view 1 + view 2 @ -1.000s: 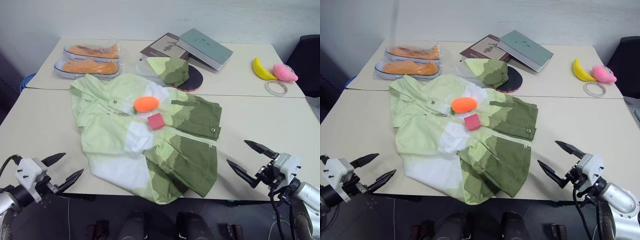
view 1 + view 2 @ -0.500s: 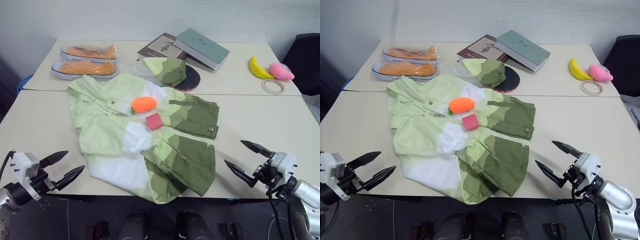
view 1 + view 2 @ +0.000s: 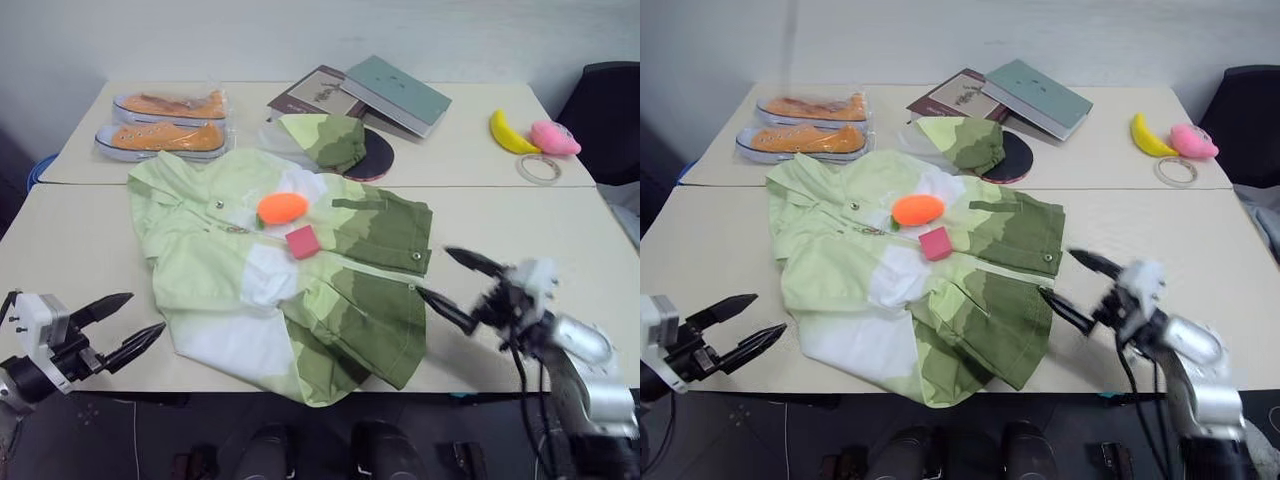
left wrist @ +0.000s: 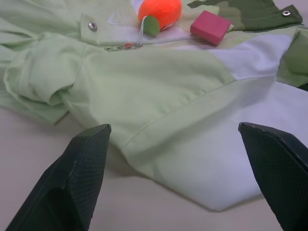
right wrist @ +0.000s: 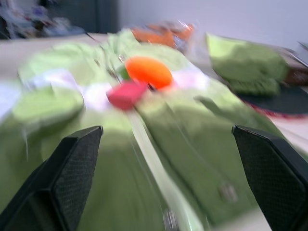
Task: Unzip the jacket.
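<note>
The jacket (image 3: 250, 260) lies spread flat across the near table in bands of light green, white and dark olive, with one sleeve (image 3: 325, 138) on the far table. An orange ball-like toy (image 3: 282, 207) and a pink block (image 3: 302, 241) rest on its chest. My left gripper (image 3: 146, 312) is open, low at the table's front left, just off the jacket's white hem (image 4: 226, 168). Beside the jacket's dark olive right edge, slightly above the table, my right gripper (image 3: 433, 271) is open and points left over the fabric (image 5: 159, 125). Neither gripper holds anything.
On the far table are wrapped orange shoes (image 3: 160, 122), stacked books (image 3: 390, 90), a black disc (image 3: 378, 160) under the sleeve, a yellow banana (image 3: 508, 133), a pink plush (image 3: 553, 138) and a tape ring (image 3: 540, 170). A seam separates the two tables.
My right gripper has swung left and up, from the table's front right corner to the jacket's right edge. The left gripper has stayed about where it was.
</note>
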`<state>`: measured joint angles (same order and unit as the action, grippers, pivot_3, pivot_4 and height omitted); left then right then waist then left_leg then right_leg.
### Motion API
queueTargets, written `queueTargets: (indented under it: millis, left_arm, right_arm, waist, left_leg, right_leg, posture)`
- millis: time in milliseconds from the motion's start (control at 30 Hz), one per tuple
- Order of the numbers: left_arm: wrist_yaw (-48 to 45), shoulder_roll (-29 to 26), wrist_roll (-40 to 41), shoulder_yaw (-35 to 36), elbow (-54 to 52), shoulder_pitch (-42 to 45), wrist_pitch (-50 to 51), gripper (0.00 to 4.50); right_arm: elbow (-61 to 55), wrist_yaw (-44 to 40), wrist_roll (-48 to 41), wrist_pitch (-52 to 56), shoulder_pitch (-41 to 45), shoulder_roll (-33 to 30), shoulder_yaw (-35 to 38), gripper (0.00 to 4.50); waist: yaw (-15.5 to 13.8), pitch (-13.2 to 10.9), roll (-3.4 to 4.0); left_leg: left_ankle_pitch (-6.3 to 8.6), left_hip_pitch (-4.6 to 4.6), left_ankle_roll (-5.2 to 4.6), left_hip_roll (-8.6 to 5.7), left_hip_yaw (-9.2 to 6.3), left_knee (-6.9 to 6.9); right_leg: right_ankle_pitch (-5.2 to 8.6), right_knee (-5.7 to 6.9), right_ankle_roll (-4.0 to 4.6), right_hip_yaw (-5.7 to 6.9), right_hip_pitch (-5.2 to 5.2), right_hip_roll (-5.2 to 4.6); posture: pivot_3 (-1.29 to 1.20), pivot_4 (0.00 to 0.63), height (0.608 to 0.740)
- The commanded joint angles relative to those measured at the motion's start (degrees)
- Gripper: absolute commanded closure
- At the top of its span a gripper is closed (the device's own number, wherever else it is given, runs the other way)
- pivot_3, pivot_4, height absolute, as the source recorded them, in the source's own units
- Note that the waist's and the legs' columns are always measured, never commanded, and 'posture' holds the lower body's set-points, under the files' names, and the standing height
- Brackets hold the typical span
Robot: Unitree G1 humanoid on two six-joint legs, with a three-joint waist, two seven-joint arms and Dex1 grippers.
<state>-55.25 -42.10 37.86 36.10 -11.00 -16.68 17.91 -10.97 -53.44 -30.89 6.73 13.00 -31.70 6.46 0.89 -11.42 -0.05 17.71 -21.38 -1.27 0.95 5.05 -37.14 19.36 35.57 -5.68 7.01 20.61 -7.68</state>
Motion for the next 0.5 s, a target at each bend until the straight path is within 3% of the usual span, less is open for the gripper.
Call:
queueTargets:
  millis: [33, 300, 500]
  left_arm:
    - [-2.4, -1.7, 4.6, -0.1, -5.2, -1.3, 4.5, 0.04]
    - [1.8, 0.7, 3.7, -4.9, -11.4, 5.0, 4.2, 0.04]
    - [3.6, 3.0, 2.6, -5.2, -12.6, 4.1, 3.1, 0.04]
  right_arm:
    - [-2.4, 2.4, 0.8, 10.9, 10.2, 0.9, -7.7, 0.00]
    - [17.7, 10.2, 15.4, 22.1, 31.8, 13.7, -24.4, 0.00]
    - [35.9, 13.1, 20.0, 21.0, 39.3, 22.0, -24.6, 0.00]
  waist:
    - [0.5, 0.0, -0.03]
    - [0.9, 0.1, -0.10]
    - [1.3, 0.1, -0.13]
  left_leg:
    - [0.02, -0.01, 0.02, 0.03, 0.02, -0.01]
    - [0.01, -0.20, -0.09, -0.06, 0.10, -0.13]
    - [0.03, -0.49, -0.17, -0.10, 0.23, -0.22]
  right_leg:
    - [0.01, 0.04, 0.01, 0.00, 0.03, 0.01]
    - [0.00, 0.32, 0.01, -0.04, 0.14, -0.02]
    - [-0.01, 0.40, -0.01, -0.16, 0.50, 0.03]
  posture:
    - [0.00, 0.150, 0.740]
    - [0.00, 0.150, 0.740]
    - [0.00, 0.150, 0.740]
